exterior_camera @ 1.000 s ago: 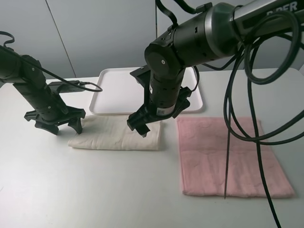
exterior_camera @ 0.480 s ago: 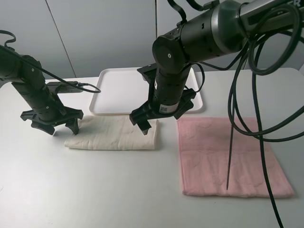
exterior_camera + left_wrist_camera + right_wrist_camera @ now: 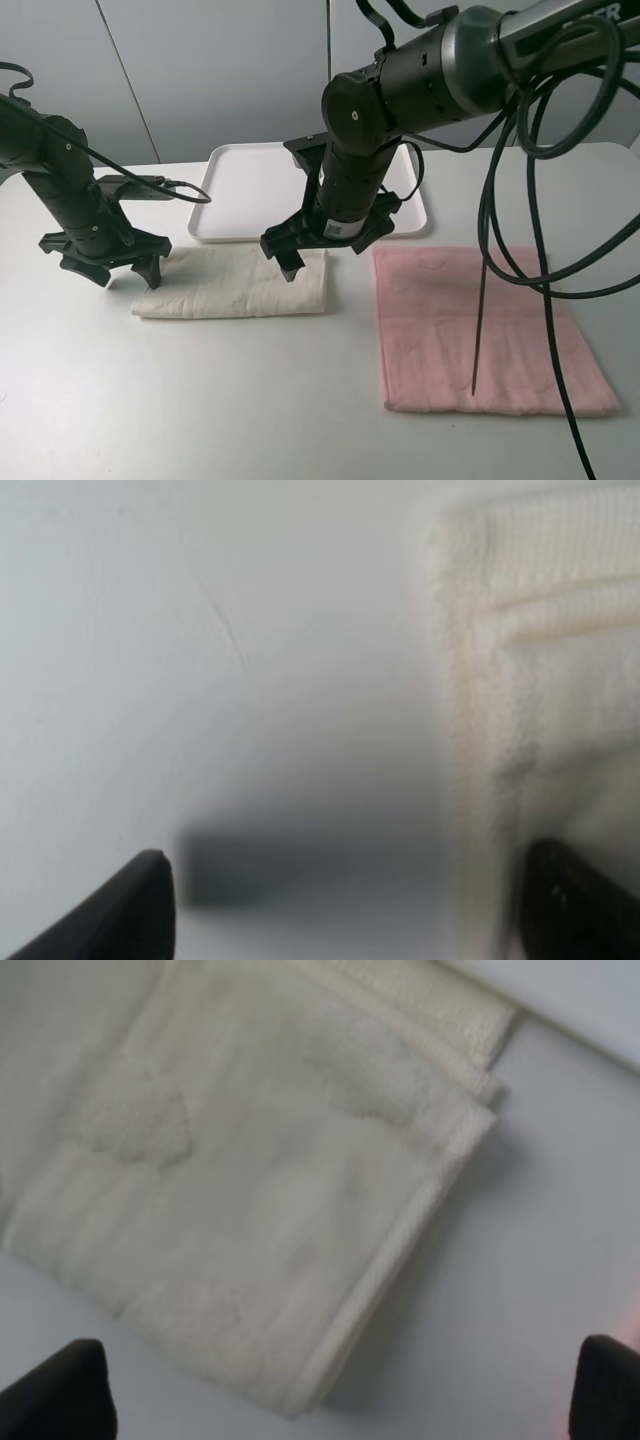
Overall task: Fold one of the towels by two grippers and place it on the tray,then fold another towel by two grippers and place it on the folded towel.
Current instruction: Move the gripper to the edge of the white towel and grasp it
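The cream towel lies folded into a long strip on the table, just in front of the white tray. My left gripper stands open at the strip's left end, one fingertip over the towel's edge and the other on bare table. Above the strip's right end my right gripper hangs open, and the towel's corner fills its wrist view with fingertips at the frame's corners. The pink towel lies flat to the right. Neither gripper holds anything.
Black cables trail from the right arm over the pink towel. A cable from the left arm lies beside the tray's left rim. A grey wall stands behind the table.
The right gripper has stayed almost in place over the cream towel's right end. The left gripper has shifted a little left. The towel strip looks about the same size.
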